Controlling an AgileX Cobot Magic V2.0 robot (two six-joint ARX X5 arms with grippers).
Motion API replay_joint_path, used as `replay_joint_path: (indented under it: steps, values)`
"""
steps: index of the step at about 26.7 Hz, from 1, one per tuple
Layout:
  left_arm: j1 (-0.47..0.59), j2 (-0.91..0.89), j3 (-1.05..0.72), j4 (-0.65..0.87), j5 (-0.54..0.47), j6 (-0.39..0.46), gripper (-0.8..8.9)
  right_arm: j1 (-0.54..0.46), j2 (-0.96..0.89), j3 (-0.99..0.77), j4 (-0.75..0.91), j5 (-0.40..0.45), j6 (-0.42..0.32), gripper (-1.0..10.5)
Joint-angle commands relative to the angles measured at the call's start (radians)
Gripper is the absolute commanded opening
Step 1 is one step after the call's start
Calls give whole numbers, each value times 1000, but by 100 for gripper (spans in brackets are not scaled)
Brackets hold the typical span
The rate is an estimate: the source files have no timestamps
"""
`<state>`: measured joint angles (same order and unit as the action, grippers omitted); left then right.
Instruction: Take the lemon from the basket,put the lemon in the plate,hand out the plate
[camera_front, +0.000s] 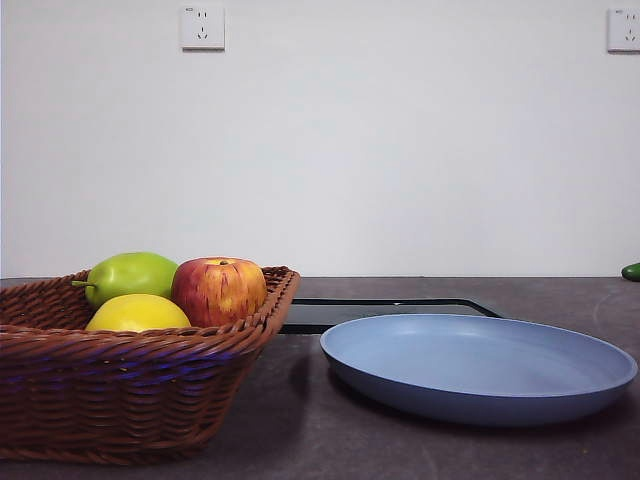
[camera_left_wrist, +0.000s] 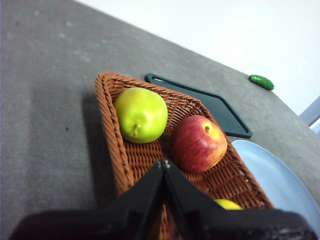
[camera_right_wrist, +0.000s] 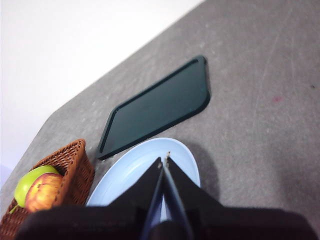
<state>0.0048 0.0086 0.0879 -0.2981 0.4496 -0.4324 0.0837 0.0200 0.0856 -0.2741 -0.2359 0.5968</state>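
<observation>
The yellow lemon (camera_front: 137, 313) lies at the near side of the brown wicker basket (camera_front: 120, 385) on the left, in front of a green pear (camera_front: 131, 275) and a red-yellow apple (camera_front: 219, 291). In the left wrist view only a sliver of the lemon (camera_left_wrist: 228, 204) shows past my left gripper (camera_left_wrist: 164, 163), which hangs shut above the basket (camera_left_wrist: 112, 132). The light blue plate (camera_front: 478, 367) sits empty to the basket's right. My right gripper (camera_right_wrist: 164, 161) hovers shut above the plate (camera_right_wrist: 131, 174). Neither arm shows in the front view.
A flat black tray (camera_front: 385, 311) lies behind the plate and basket, also seen as the tray (camera_right_wrist: 157, 107) beyond the plate. A small green object (camera_front: 631, 271) rests at the far right of the table.
</observation>
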Motion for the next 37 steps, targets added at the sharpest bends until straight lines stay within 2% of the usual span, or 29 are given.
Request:
replay_joint_path:
  steps: [1, 3, 5, 9, 15, 19, 25, 26, 28, 31, 32, 34, 35, 37]
  values:
    - [3, 16, 95, -33, -22, -11, 7, 2, 21, 100, -40, -1, 15, 3]
    - [3, 48, 158, -63, -29, -8, 7, 2, 53, 180, -93, -1, 2, 3]
    - [3, 91, 211, -83, -28, -6, 7, 2, 100, 264, -148, 0, -42, 3]
    - [1, 212, 322, -151, -22, 80, 7, 2, 210, 416, -251, 4, -153, 3]
    - [-4, 395, 484, -276, 9, 210, 6, 2, 393, 582, -332, 5, -262, 3]
    - [-25, 501, 580, -337, 42, 248, 6, 2, 518, 646, -379, -1, -313, 3]
    - [-66, 661, 734, -547, 49, 345, 6, 2, 705, 682, -454, -6, -406, 4]
    - [-76, 692, 761, -586, 49, 363, 6, 2, 751, 685, -469, -31, -429, 3]
    - [-93, 728, 787, -613, 52, 383, 6, 2, 833, 685, -475, -73, -459, 4]
    - [-111, 742, 787, -612, 55, 381, 13, 2, 928, 685, -463, -80, -466, 63]
    - [-114, 743, 787, -610, 54, 381, 53, 2, 962, 685, -459, -79, -464, 106]
    - [-116, 742, 787, -593, 49, 381, 219, 2, 1022, 685, -449, -77, -464, 189]
    - [-116, 743, 787, -589, 50, 380, 253, 2, 1049, 685, -442, -77, -464, 225]
    - [-116, 743, 787, -585, 57, 375, 259, 3, 1111, 685, -420, -77, -462, 252]
